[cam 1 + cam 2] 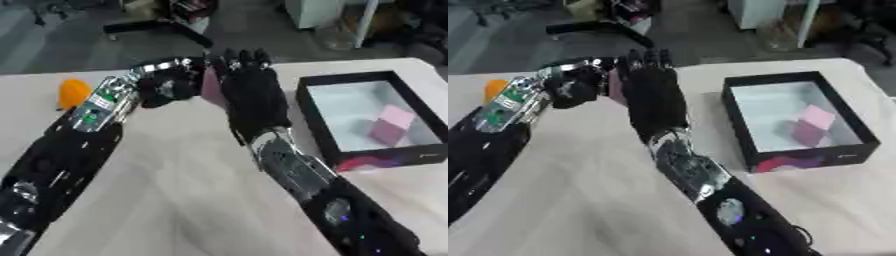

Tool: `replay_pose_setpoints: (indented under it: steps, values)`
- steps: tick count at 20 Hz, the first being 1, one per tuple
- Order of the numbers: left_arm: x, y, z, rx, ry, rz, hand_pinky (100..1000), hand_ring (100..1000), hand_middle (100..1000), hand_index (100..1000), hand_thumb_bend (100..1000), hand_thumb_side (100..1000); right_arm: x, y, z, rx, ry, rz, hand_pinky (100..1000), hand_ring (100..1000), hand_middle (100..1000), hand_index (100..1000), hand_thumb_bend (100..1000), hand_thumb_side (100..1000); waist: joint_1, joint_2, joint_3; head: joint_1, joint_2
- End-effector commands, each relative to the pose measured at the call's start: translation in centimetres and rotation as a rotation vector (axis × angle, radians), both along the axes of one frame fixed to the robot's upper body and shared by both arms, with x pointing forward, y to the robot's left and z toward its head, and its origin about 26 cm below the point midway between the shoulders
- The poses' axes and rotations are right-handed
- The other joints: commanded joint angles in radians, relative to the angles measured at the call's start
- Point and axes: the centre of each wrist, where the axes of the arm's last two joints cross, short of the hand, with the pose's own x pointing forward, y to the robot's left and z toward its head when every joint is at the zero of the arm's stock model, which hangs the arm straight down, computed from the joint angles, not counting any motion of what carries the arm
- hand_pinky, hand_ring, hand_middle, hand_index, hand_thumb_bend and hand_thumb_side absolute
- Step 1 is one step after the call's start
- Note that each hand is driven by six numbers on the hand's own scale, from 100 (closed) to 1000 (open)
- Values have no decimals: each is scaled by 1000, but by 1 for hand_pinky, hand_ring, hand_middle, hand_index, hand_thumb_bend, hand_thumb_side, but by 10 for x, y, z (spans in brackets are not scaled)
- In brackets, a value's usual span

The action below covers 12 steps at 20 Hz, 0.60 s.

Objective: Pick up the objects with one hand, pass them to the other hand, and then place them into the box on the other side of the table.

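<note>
A pink block (211,85) stands upright between my two hands above the middle of the table's far part. My left hand (168,85) is curled against its left side and holds it. My right hand (254,92) is against its right side, back towards the camera, fingers straight and pointing away from me. Most of the pink object is hidden behind the right hand. A black-walled box (312,120) with a pale floor sits at the right. A pink block (392,124) lies inside it.
An orange object (73,93) lies at the table's far left, beside my left forearm. The pale table (175,190) runs towards me between the arms. Beyond its far edge is dark floor with clutter.
</note>
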Motion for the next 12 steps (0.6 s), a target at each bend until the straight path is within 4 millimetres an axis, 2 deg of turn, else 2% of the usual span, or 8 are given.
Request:
replay_pose_setpoints:
  steps: [1,5,8,9,12]
  values:
    - [6,25,15,15,-82,35,906,833,840,924,1000,649,4,-14,14,6,-46,-38,714,683,623,486,100,100,0,-20,-2,-6,-12]
    - [7,45,21,12,-155,46,924,854,866,942,1000,650,3,-25,17,23,-69,-66,666,677,619,487,100,103,-2,-19,-5,-5,-13]
    - [3,85,28,8,-232,150,911,835,843,931,1000,603,13,-51,14,75,-70,-179,557,659,609,489,100,136,-1,-18,-6,-5,-18]
    - [0,98,28,5,-256,197,903,825,832,920,1000,593,17,-62,12,110,-62,-229,445,634,594,491,100,197,0,-18,-6,-6,-19]
    - [-14,142,22,-37,-298,386,884,800,803,895,1000,561,40,-101,-3,295,-9,-436,340,609,580,499,100,324,4,-17,-3,-13,-22]
